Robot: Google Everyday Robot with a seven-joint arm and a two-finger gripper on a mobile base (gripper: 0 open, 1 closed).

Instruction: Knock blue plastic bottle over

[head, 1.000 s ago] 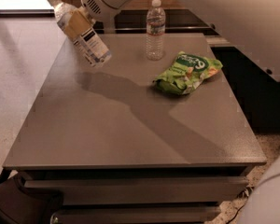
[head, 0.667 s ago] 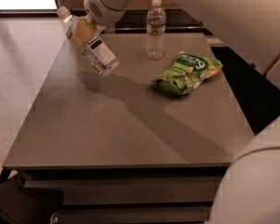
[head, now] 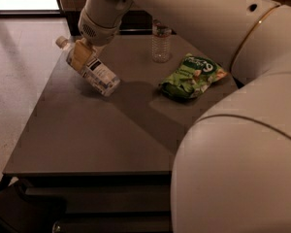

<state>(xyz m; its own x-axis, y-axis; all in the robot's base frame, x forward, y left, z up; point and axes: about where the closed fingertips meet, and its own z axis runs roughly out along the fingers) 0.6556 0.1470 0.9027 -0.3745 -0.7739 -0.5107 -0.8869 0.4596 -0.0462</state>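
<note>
The blue plastic bottle (head: 101,77) has a white cap and a whitish-blue label with a dark patch. It is tilted steeply at the table's far left, cap pointing up-left and base low over the tabletop. My gripper (head: 81,56) comes down from the white arm above. Its tan fingers (head: 80,57) are closed around the bottle's upper part.
A slim clear water bottle (head: 161,45) stands upright at the table's (head: 97,135) far middle. A green snack bag (head: 191,76) lies to its right. My white arm fills the right and top of the view. Floor lies beyond the left edge.
The gripper and the bottle have moved down and nearer over the table. The bottle now leans further over. The arm fills more of the view.
</note>
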